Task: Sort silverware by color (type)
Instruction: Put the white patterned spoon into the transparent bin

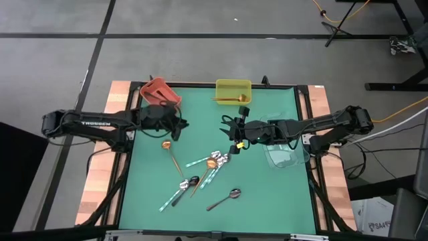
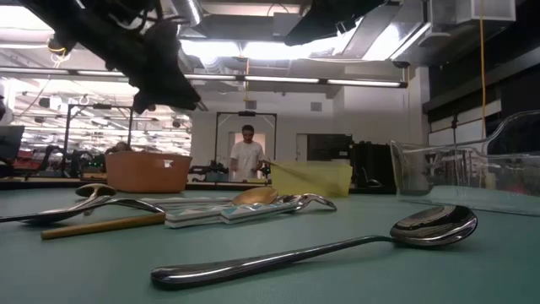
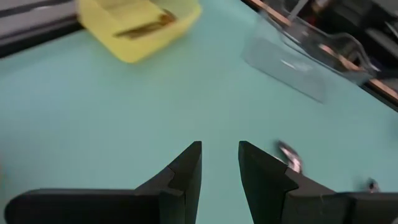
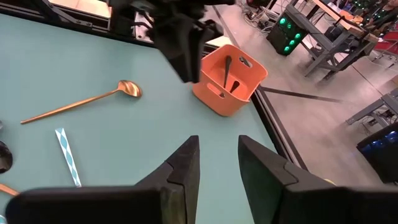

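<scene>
Several spoons lie flat on the green mat. A gold spoon (image 1: 169, 151) (image 4: 81, 102) lies apart at the left. A mixed heap of silver and gold spoons (image 1: 212, 162) has patterned blue-white handles (image 4: 67, 155) running out of it. A dark spoon (image 1: 225, 199) (image 2: 337, 247) lies nearest the front edge. My left gripper (image 1: 178, 130) (image 3: 220, 163) hovers open above the mat, beside the orange bin (image 1: 159, 92). My right gripper (image 1: 233, 136) (image 4: 219, 158) hovers open near the mat's middle, above the heap's far side. Neither has anything between its fingers.
The orange bin (image 4: 227, 78) at the far left holds dark spoons. A yellow bin (image 1: 233, 90) (image 3: 140, 25) at the far middle holds a gold spoon. A clear bin (image 1: 287, 152) (image 3: 305, 56) stands at the right under the right arm. A person (image 2: 247, 156) stands far behind the table.
</scene>
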